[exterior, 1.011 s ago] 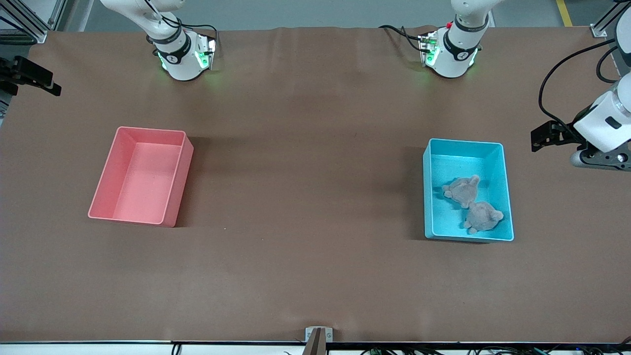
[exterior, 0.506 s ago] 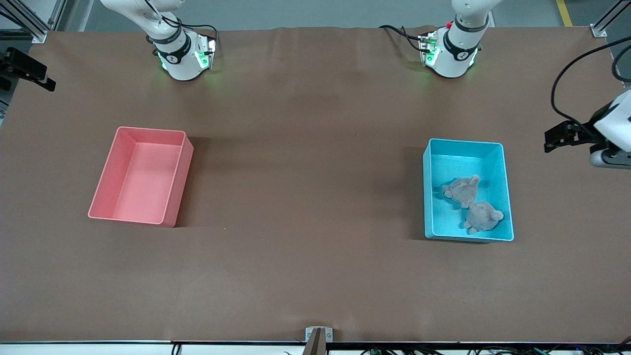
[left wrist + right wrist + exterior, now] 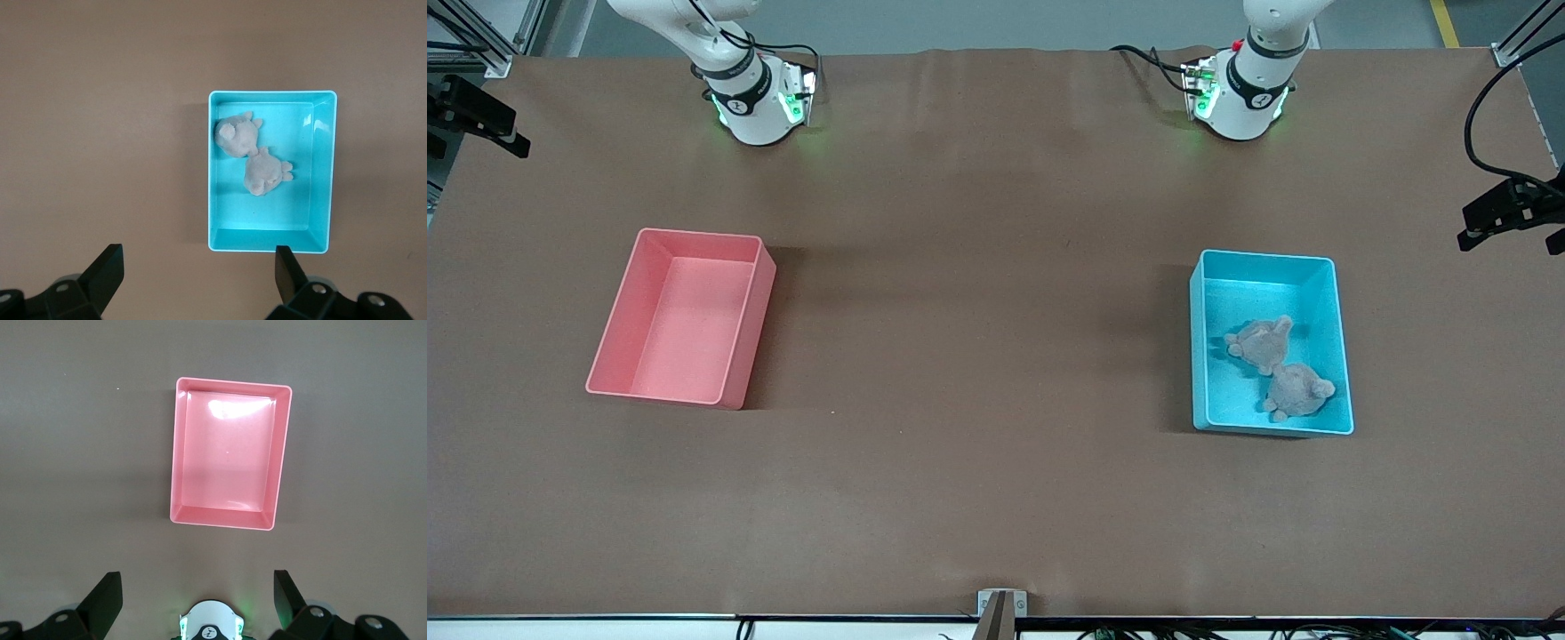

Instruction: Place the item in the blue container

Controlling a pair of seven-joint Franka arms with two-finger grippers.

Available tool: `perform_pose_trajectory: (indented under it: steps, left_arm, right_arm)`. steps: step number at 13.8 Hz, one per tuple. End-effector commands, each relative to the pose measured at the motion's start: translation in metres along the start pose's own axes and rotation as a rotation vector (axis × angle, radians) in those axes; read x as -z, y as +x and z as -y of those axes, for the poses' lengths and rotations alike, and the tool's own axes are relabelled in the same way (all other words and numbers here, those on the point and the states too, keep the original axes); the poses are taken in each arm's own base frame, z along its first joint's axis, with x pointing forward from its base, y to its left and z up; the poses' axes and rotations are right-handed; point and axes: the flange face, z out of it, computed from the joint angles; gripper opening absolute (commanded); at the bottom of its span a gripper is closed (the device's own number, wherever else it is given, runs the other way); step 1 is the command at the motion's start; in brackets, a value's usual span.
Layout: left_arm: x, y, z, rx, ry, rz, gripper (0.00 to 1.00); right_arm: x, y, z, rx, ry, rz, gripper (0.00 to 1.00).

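The blue container (image 3: 1199, 356) stands toward the left arm's end of the table. Two grey plush items (image 3: 1261, 342) (image 3: 1296, 389) lie in it, touching each other. In the left wrist view the blue container (image 3: 323, 173) and both plush items (image 3: 237, 137) (image 3: 261, 175) show from high above. My left gripper (image 3: 199, 273) (image 3: 1489, 222) is open and empty, up in the air over the table's end beside the container. My right gripper (image 3: 198, 597) is open and empty too, high at the other end of the table (image 3: 476, 120).
A pink bin (image 3: 685, 316) of the same size stands toward the right arm's end, with nothing in it (image 3: 227, 463). Both arm bases (image 3: 751, 98) (image 3: 1240, 89) stand along the table's edge farthest from the front camera. Brown cloth covers the table.
The left gripper has drawn away from the blue container toward the table's end and risen. The right gripper has shifted slightly. The plush items and both bins have not moved.
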Motion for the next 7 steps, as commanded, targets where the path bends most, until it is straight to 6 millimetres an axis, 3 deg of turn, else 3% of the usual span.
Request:
perform_pose_trajectory:
  steps: [1, 7]
  left_arm:
    - [0.0043, 0.0000, 0.0015, -0.002, -0.023, -0.010, 1.00]
    - [0.0016, 0.0020, 0.0030, -0.002, -0.027, -0.009, 1.00]
  right_arm:
    - [0.0045, -0.0067, -0.0073, 0.033, -0.010, -0.003, 1.00]
    - [0.0070, -0.0116, -0.0039, 0.028, -0.008, -0.002, 1.00]
